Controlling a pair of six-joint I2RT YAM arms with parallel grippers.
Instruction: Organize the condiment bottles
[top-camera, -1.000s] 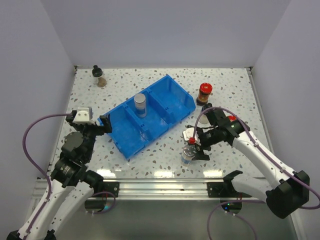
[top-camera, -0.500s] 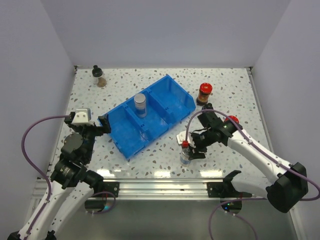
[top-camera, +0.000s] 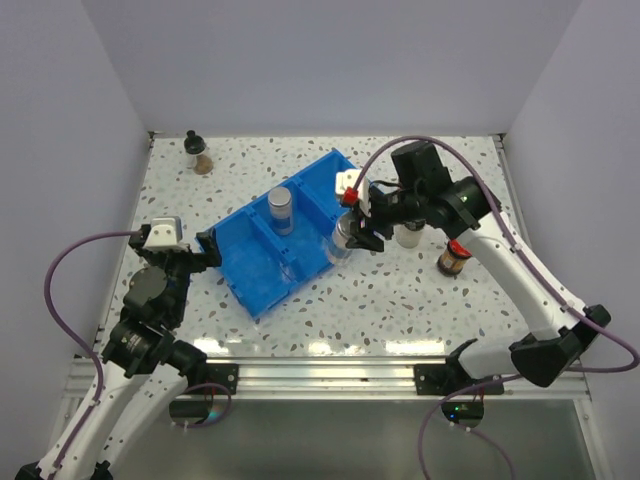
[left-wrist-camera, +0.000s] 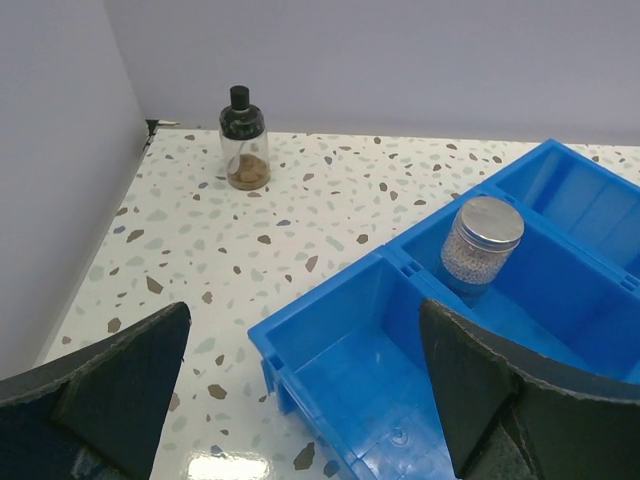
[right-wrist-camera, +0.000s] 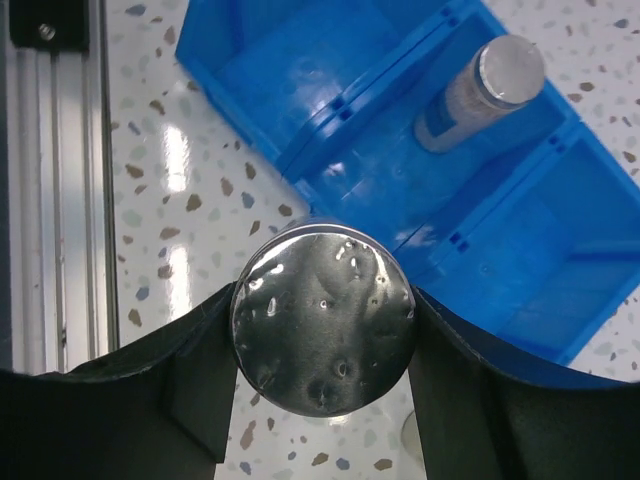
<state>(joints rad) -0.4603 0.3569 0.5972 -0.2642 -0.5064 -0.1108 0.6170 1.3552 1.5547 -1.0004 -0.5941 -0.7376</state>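
Speckled table (top-camera: 400, 300), silver-capped bottle (right-wrist-camera: 323, 330) in right tool (top-camera: 351, 229)

The bench (top-camera: 400, 300) is white with small brown, grey and greenish specks. The bin (top-camera: 243, 262) is bright blue. The lifted bottle (right-wrist-camera: 323, 332) has a shiny silver cap, and the binned bottle (top-camera: 281, 208) also. The corner bottle (top-camera: 197, 153) has a black cap and brown content. The brown bottle (top-camera: 454, 256) has a red cap. The cables (top-camera: 50, 282) are purple.

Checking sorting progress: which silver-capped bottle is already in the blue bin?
The silver-capped bottle standing in the middle compartment of the blue bin; the other silver-capped bottle is clamped in the right gripper.
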